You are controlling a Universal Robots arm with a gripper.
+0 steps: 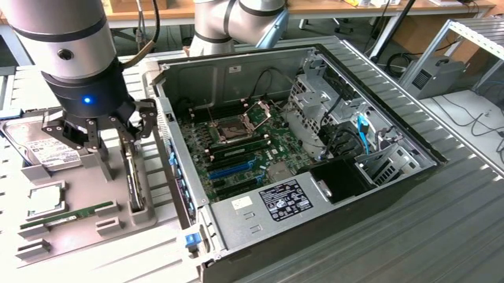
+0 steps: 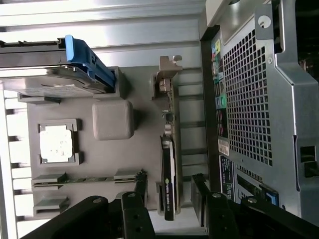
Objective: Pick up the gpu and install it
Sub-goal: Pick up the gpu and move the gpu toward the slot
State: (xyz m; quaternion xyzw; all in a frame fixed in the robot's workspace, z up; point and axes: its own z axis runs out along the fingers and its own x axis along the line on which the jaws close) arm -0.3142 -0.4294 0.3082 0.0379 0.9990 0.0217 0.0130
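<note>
The gpu (image 1: 136, 183) stands on its edge in a slot of the grey parts tray (image 1: 118, 227), at the exterior view's left, just outside the open computer case (image 1: 236, 236). In the wrist view it is a thin dark card (image 2: 168, 169) with its pale metal bracket (image 2: 167, 74) at the far end. My gripper (image 1: 118, 156) hangs right over it. The gripper (image 2: 170, 186) is open, its black fingers (image 2: 141, 185) standing one on each side of the card's near end, with a gap on both sides.
On the tray also lie a hard drive (image 1: 47, 147), a CPU (image 1: 46, 203) and a green RAM stick (image 1: 67, 217). Inside the case the motherboard (image 1: 236, 147) shows blue and black expansion slots (image 1: 232, 171). The case wall (image 2: 259, 99) stands close beside the card.
</note>
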